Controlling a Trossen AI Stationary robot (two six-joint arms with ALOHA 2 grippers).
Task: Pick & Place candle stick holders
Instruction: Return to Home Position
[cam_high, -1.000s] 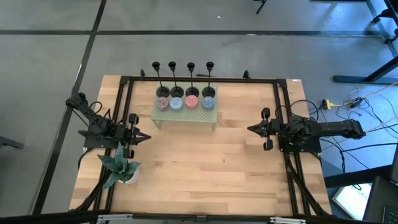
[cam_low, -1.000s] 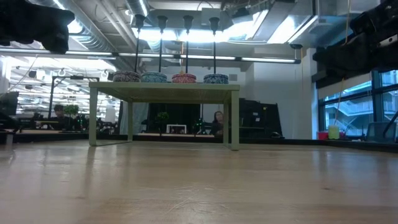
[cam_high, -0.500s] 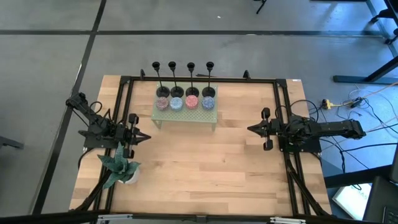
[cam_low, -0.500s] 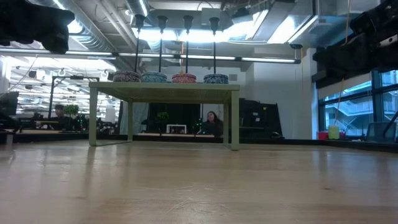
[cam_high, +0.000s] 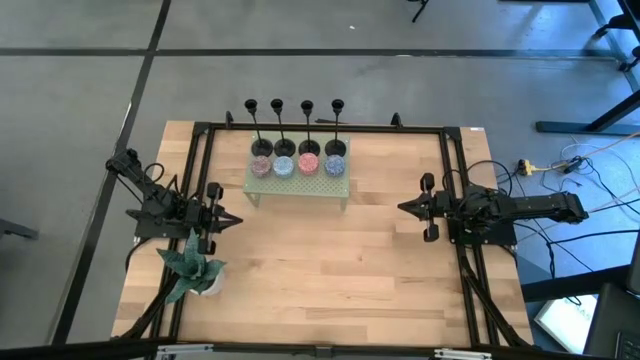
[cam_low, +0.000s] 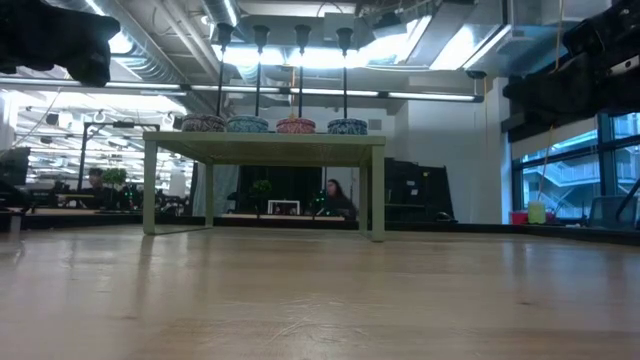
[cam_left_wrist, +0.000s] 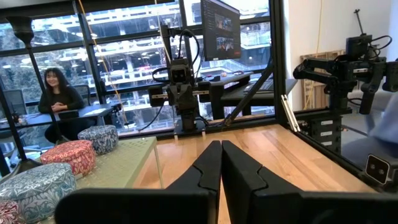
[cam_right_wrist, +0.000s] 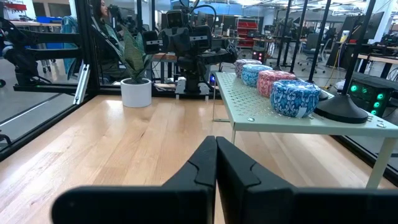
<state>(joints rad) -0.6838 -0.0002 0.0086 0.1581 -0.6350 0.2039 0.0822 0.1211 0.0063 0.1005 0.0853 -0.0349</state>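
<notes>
From above, we are looking at a light wooden bench (cam_high: 320, 280) carrying a pale green perforated shelf (cam_high: 298, 186) near its far edge. The four slim black candle stick holders (cam_high: 277, 104) are standing upright in a row along the back of that shelf. Four small round speckled candles (cam_high: 283, 166) are sitting in a row just in front of them, one before each holder. The left end effector (cam_high: 233, 220) is hovering at the bench's left side beside a green potted plant (cam_high: 195, 270) in a white pot, and the right end effector (cam_high: 403, 208) is hanging at the right side. Both are well apart from the shelf. At bench height, we are seeing the holders rising behind the candles on the shelf top. In the left wrist view, the left arm's fingers (cam_left_wrist: 208, 165) are pressing together, clenched on nothing, with a person (cam_left_wrist: 59, 99) showing in the room beyond. In the right wrist view, the right arm's fingers (cam_right_wrist: 202, 162) are likewise clenched and empty, pointing across the bench toward the left arm.
</notes>
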